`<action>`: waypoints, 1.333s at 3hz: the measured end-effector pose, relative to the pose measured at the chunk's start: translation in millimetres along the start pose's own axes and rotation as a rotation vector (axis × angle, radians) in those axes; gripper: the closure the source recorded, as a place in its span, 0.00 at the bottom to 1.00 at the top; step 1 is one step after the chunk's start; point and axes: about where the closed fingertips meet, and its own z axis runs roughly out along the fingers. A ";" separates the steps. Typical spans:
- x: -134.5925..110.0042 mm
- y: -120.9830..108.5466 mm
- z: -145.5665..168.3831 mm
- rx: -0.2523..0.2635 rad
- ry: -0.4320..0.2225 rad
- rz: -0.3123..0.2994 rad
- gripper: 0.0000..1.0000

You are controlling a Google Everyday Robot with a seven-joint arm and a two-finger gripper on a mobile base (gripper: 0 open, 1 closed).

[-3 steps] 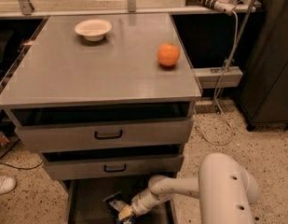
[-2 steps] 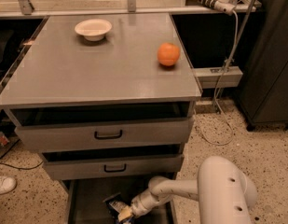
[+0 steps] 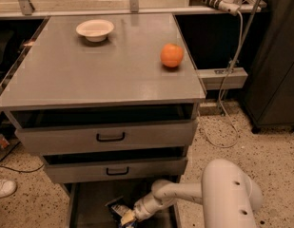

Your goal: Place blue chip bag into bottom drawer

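Pincer (image 3: 128, 217) meets the blue chip bag (image 3: 116, 207) inside the bottom drawer (image 3: 89, 204).

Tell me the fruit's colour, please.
The fruit is orange, camera view; the gripper is in the bottom drawer.

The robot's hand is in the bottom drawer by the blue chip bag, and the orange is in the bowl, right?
No: camera view shows the orange on the cabinet top, apart from the white bowl. The gripper is in the bottom drawer by the blue chip bag.
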 end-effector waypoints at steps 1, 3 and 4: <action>0.0 0.0 0.0 0.000 0.000 0.000 0.36; 0.1 0.1 0.2 0.000 0.000 0.000 0.00; 0.1 0.1 0.2 0.000 0.000 0.000 0.00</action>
